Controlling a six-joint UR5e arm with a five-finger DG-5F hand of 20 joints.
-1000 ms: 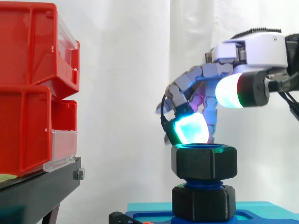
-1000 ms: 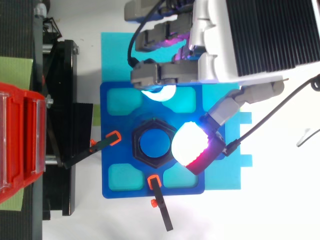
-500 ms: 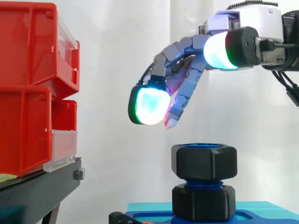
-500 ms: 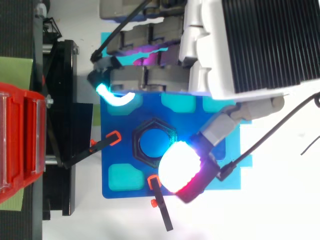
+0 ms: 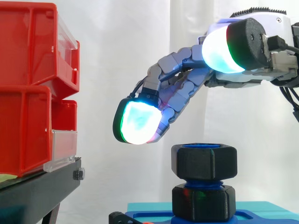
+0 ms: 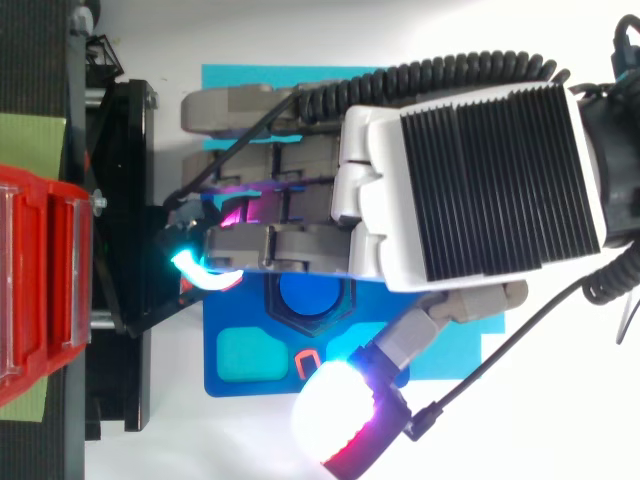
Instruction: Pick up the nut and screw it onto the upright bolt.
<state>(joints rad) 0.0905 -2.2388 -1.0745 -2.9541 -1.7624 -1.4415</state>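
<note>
Nearest, the hand's (image 6: 470,180) thumb pad (image 5: 219,51) hangs free. Behind it the nut (image 5: 203,162) sits atop the upright bolt (image 6: 305,293), well above the blue plate (image 6: 215,385). Farther back the fingers (image 5: 180,95) reach out over the nut, spread and relaxed, holding nothing. If the nut is barely threaded, a finger brushing down could tilt or cross-thread it.

Behind the work you have a white fabric curtain (image 5: 121,56) hanging in soft vertical folds. At the side view's left edge, two red plastic bins (image 5: 28,88) with clear front panels sit stacked on a black ribbed stand (image 6: 40,60), beside a white tabletop (image 6: 200,440).
</note>
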